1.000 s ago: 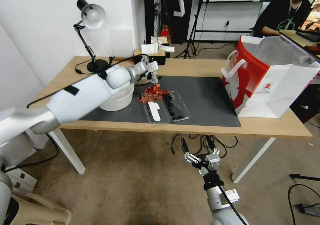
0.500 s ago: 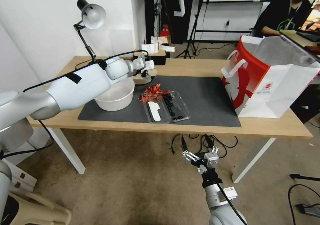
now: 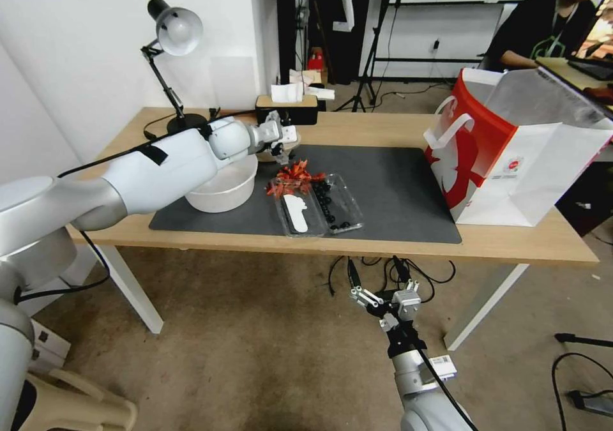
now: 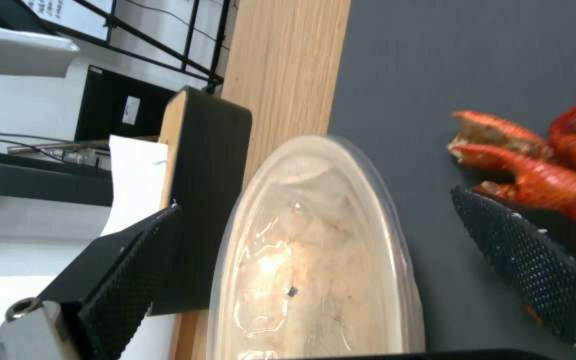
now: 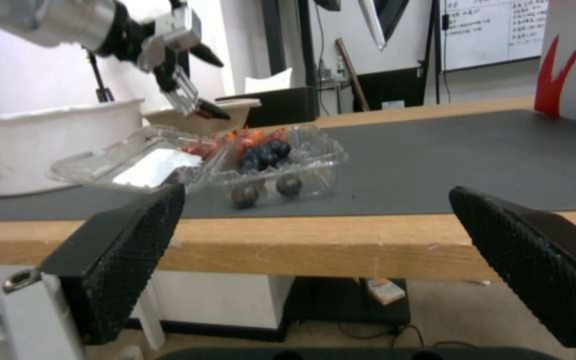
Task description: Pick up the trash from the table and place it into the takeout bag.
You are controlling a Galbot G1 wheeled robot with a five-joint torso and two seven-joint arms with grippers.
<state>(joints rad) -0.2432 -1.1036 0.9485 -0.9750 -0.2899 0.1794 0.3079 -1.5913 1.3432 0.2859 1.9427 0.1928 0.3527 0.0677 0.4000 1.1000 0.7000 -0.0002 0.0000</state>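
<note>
At the far edge of the dark grey mat (image 3: 389, 188), at about eleven o'clock from the clear berry tray (image 3: 319, 209), the left gripper (image 3: 283, 148) hangs over the shallow beige bowl (image 4: 315, 260). Its jaws stand wide apart with nothing between them; the left wrist view shows the two black pads straddling the bowl, one pad (image 4: 128, 280) on the side of the black tissue box (image 4: 205, 190), the other on the side of the red crayfish shells (image 4: 541, 155). That spread looks chosen to take the bowl across its rim, and the approach from above probably keeps the arm off the large deep white bowl (image 3: 223, 185) just beside it at nine o'clock. I judge the step in hand to be the reach for the bowl, with the grasp not yet made.

The bowl sits on the mat where it meets the bare wood of the table (image 3: 383, 128), close to the tissue box and just clear of the shells. The takeout bag (image 3: 511, 156) stands upright at three o'clock, well apart, its mouth open upward to receive things.

The right gripper (image 3: 386, 302) waits low in front of the table edge, slightly above the tabletop's height, fingers spread wide and empty.
</note>
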